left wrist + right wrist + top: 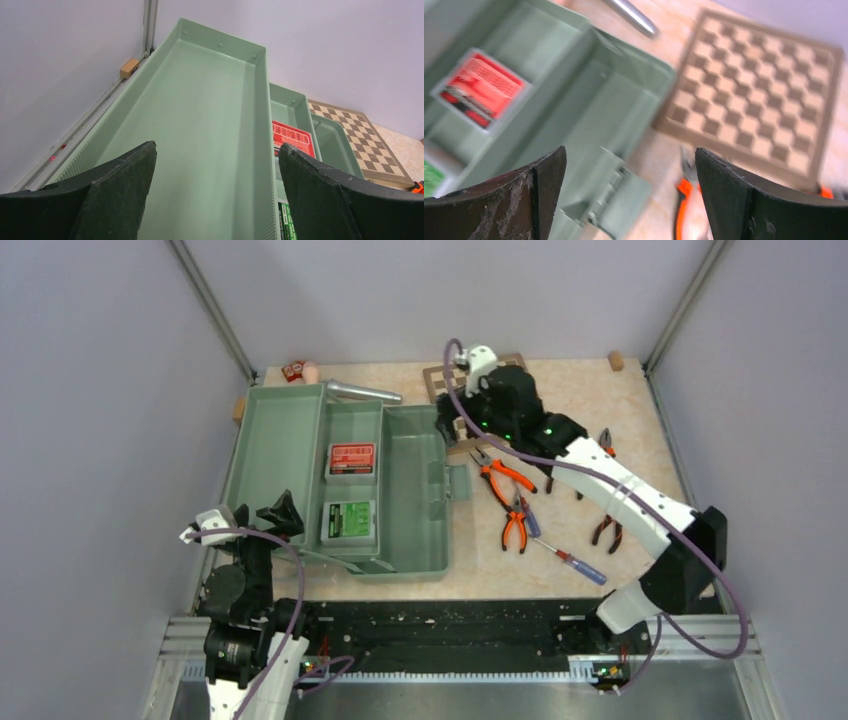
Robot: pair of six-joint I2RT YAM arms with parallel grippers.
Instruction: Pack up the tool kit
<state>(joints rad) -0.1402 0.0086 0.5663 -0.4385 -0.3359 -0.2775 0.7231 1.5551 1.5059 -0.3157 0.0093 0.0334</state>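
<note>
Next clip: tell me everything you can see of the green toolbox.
The toolbox is sage-green, plastic-looking, and lies open on the left of the table. Its left half is a deep, empty trough. The middle tray holds a red bit case and a green bit case. The right section looks empty, with a latch on its outer edge. A shiny metal rod lies on the table just behind its far rim. The left gripper hovers over the trough, fingers open.

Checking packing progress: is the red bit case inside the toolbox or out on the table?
Inside: the red bit case lies in a tray compartment of the toolbox, beside the green case.
</note>
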